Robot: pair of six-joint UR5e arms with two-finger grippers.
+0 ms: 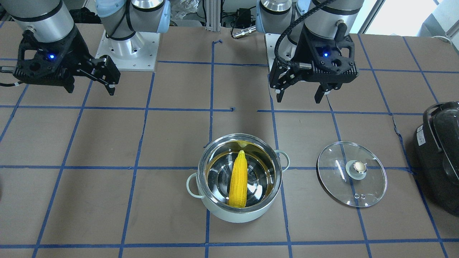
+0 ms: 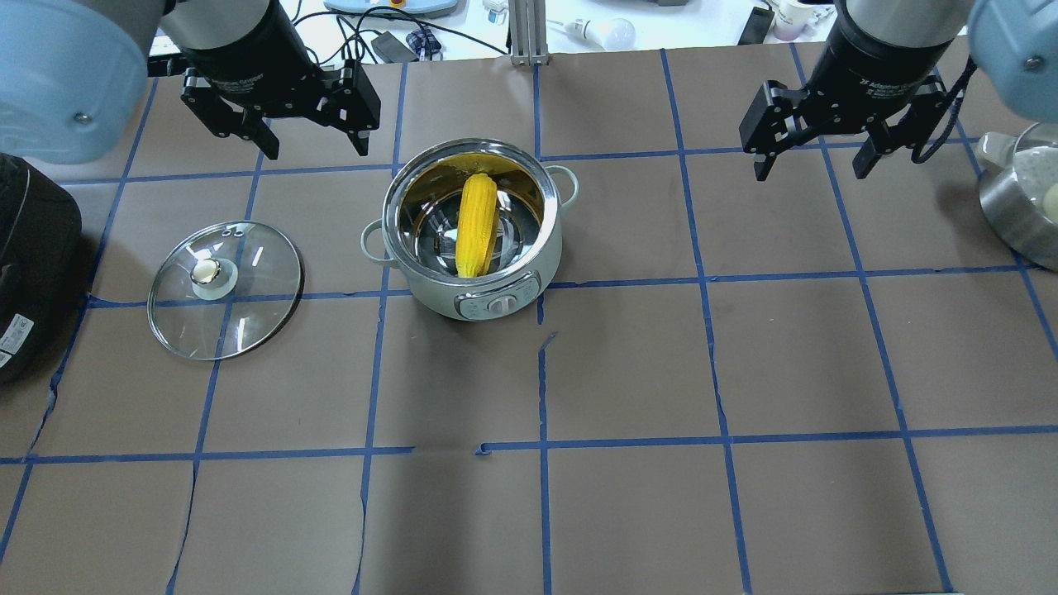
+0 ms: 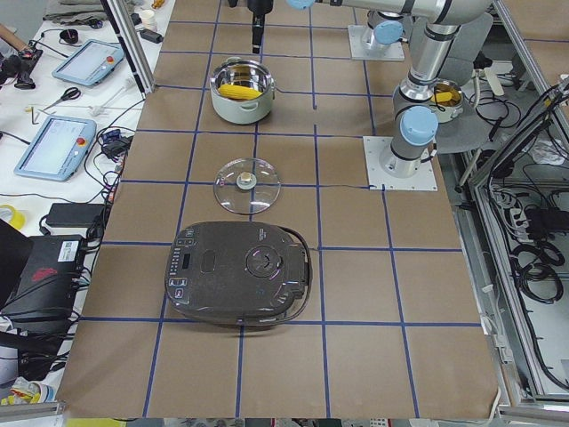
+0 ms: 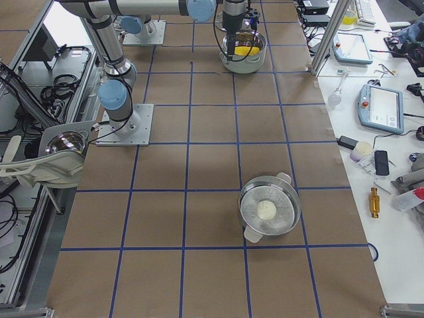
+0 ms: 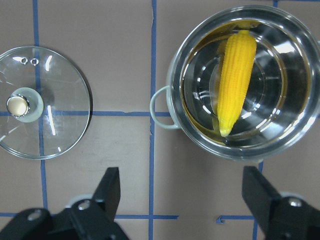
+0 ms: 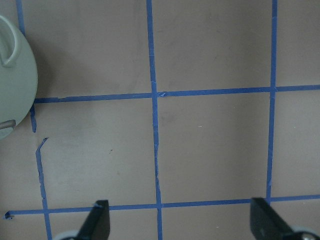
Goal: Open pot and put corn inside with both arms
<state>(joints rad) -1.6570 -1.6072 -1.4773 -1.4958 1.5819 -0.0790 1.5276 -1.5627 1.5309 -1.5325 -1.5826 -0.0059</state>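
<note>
left claw (image 2: 316, 149) and right claw (image 2: 812, 172) hang spread, empty.

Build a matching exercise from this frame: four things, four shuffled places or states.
Things:
1. corn
2. lid
3. left gripper
4. black appliance

Places or states:
A. open, empty, above the table
B. flat on the table, knob up
C. at the table's end on the robot's left
D. lying inside the pot

Pairs: 1-D, 2-B, 3-A, 4-C
</note>
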